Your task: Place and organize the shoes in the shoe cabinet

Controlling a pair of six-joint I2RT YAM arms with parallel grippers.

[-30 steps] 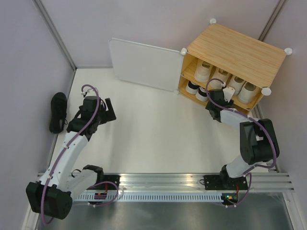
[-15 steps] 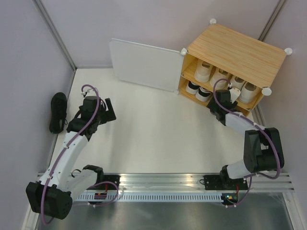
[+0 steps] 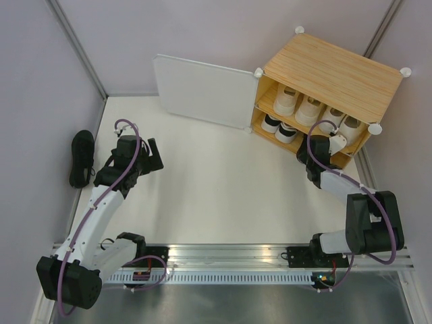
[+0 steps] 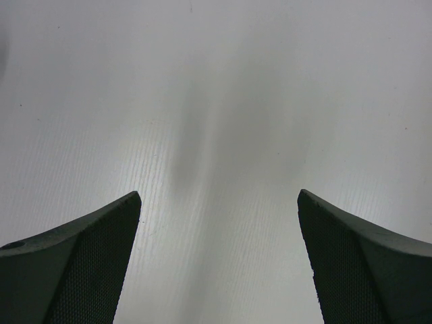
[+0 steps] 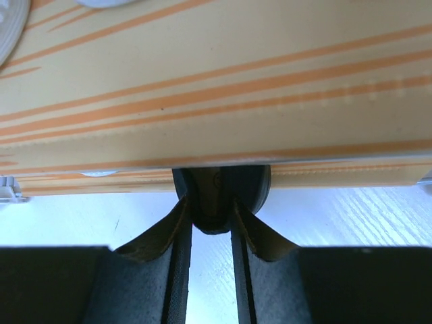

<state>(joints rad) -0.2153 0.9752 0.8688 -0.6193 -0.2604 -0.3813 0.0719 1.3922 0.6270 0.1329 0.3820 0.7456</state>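
The right pincer (image 5: 212,219) is reaching up against the front of the shoe cabinet (image 3: 334,71), at the right end of its lower compartment. Its fingers (image 5: 169,270) are standing close together, with only a narrow slit showing between them. A dark rounded piece (image 5: 219,192) is sitting right at the tips, tucked under the edge of a wood-grain board (image 5: 216,88). I cannot tell whether the fingers are pinching it or only touching it, nor what it is. The left pincer (image 4: 219,196) is hovering spread wide over the bare counter (image 3: 223,182), gripping nothing, on the left side and well apart from the cabinet

The cabinet is standing at the far right corner of the counter, with its white door (image 3: 202,91) swung open to the left. Four pale shoes (image 3: 310,108) are sitting in a row on the upper shelf. Two white shoes with black trim (image 3: 278,127) are lying at the left end of the lower compartment. One black shoe (image 3: 82,156) is lying on the counter at its far left edge by the wall, just beyond the left arm and well apart from the cabinet
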